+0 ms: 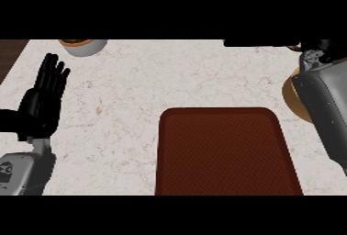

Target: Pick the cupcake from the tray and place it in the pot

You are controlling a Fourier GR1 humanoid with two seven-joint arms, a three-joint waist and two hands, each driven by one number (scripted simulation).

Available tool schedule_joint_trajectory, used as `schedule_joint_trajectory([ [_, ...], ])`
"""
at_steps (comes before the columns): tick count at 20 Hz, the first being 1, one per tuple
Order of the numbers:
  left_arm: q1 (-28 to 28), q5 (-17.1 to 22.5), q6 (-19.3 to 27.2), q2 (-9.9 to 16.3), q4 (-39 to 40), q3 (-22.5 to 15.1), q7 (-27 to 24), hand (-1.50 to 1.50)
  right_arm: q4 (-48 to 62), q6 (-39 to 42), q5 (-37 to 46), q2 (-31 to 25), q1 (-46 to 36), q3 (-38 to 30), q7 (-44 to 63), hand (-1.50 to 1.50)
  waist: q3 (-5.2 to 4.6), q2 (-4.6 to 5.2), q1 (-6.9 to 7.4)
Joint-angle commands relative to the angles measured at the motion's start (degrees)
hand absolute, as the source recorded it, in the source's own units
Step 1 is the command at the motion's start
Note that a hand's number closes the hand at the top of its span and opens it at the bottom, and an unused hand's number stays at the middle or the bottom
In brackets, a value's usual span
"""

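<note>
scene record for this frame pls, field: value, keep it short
view: head view, looking down at the counter
counter: pale marbled top
tray: dark red, lower centre, nothing visible on it
cupcake: not visible
pot: orange-rimmed, at the right edge, mostly hidden by the right forearm
left hand: open, fingers straight and up, resting at the left edge
right hand: hard to make out; the right forearm reaches over the pot to the dark top right corner
other: grey bowl-like thing with orange inside, top left

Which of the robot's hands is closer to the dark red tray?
Right. The left hand rests open, away from the tray. The right forearm shows, beside the tray; its hand is partly in view at the top right corner.
</note>
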Motion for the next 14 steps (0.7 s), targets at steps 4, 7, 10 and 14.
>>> schedule_joint_trajectory([
  [4, -0.01, -0.12, -1.5, 0.19, -1.39, 0.47, 1.18, 0.0, -11.0, -1.09, -3.75, -7.29, 15.56, -7.75, -3.25, 1.5, 0.06, 0.45, 0.75],
  [7, -0.02, -0.07, -0.98, -1.2, -3.45, -0.52, 3.09, 0.0, -12.6, 1.76, -9.5, -12.67, 17.14, -13.61, -8.94, 1.5, 0.06, 0.42, 0.83],
  [10, -1.76, -0.15, -1.71, -0.39, 0.58, 1.52, 1.68, 0.0, -9.7, -3.84, -14.45, -14.55, 23.39, -18.61, -17.59, 1.5, 0.08, 0.64, 0.82],
  [14, -1.58, -0.55, -4.5, -2.02, 4.22, 2.28, -3.07, 0.0, -6.52, -5.1, -10.21, -10.24, 22.62, -16.87, -17.47, 1.5, 0.03, 0.71, 1.45],
])
